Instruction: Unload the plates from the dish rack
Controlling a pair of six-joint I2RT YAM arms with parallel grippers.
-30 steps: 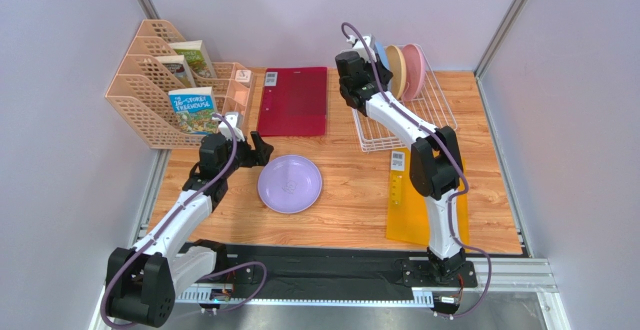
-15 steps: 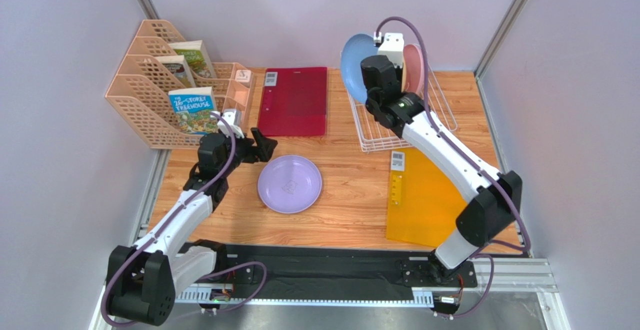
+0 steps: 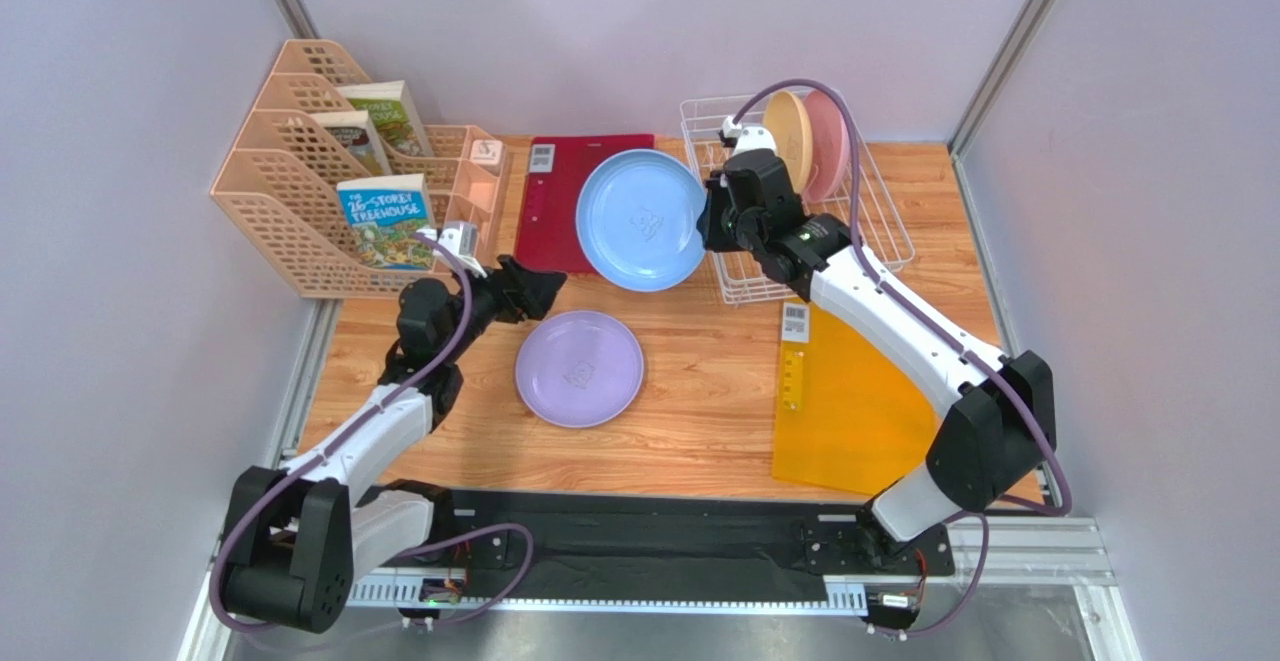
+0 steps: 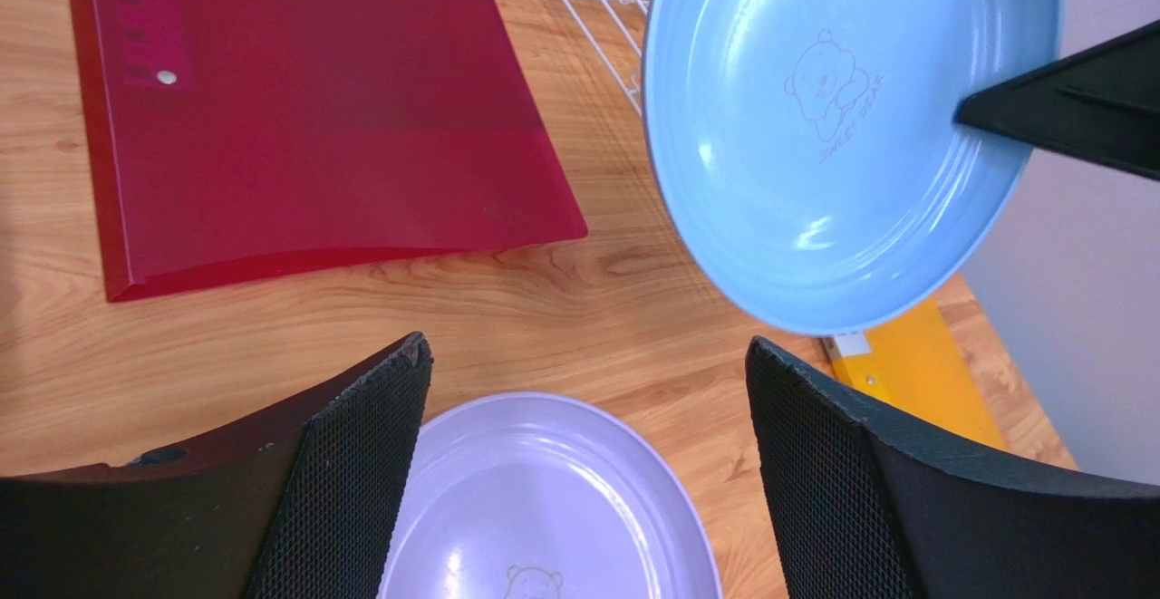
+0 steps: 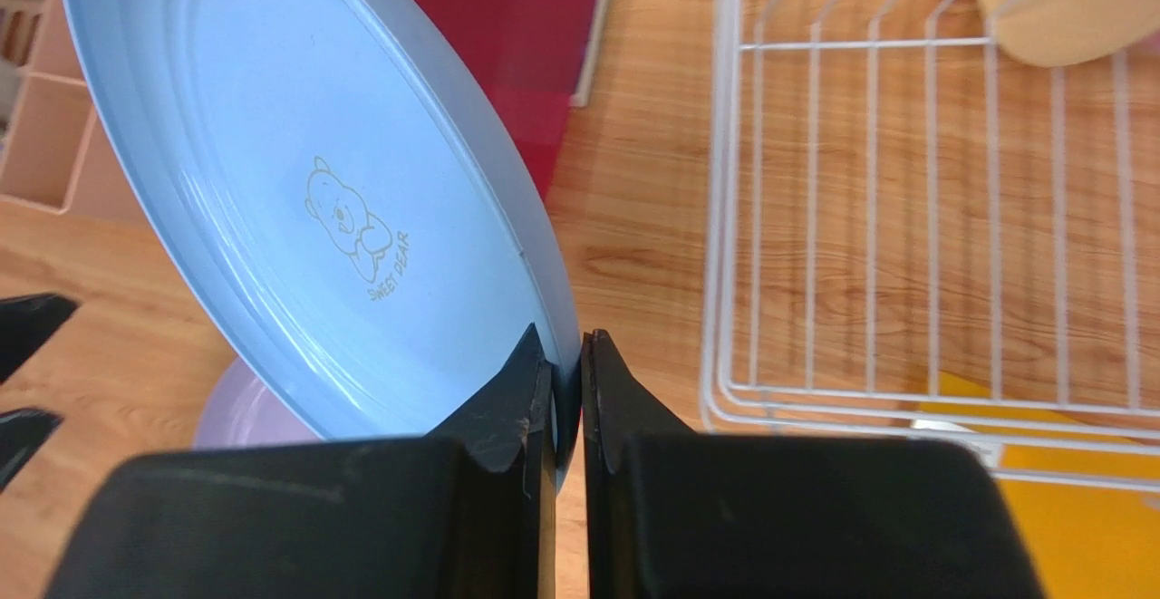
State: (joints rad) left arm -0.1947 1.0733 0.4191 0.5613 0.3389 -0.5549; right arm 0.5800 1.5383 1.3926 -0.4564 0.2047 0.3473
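Note:
My right gripper (image 3: pixel 709 211) is shut on the rim of the blue plate (image 3: pixel 642 220) and holds it tilted in the air, left of the white wire dish rack (image 3: pixel 878 220). The blue plate (image 5: pixel 300 205) and the right gripper (image 5: pixel 568 355) show in the right wrist view, and the plate also shows in the left wrist view (image 4: pixel 831 123). The cream-yellow plate (image 3: pixel 790 135) and pink plate (image 3: pixel 830 138) stand upright in the rack. The lavender plate (image 3: pixel 580 369) lies flat on the table. My left gripper (image 3: pixel 537 289) is open and empty just above its far-left edge (image 4: pixel 545 504).
A red folder (image 3: pixel 574 199) lies behind the lavender plate. Peach lattice file holders (image 3: pixel 308 196) with books stand at the back left. A yellow folder (image 3: pixel 849 391) lies at the right front, below the rack.
My right arm has lifted the blue plate out of the rack and swung it left over the table. The left gripper has risen slightly.

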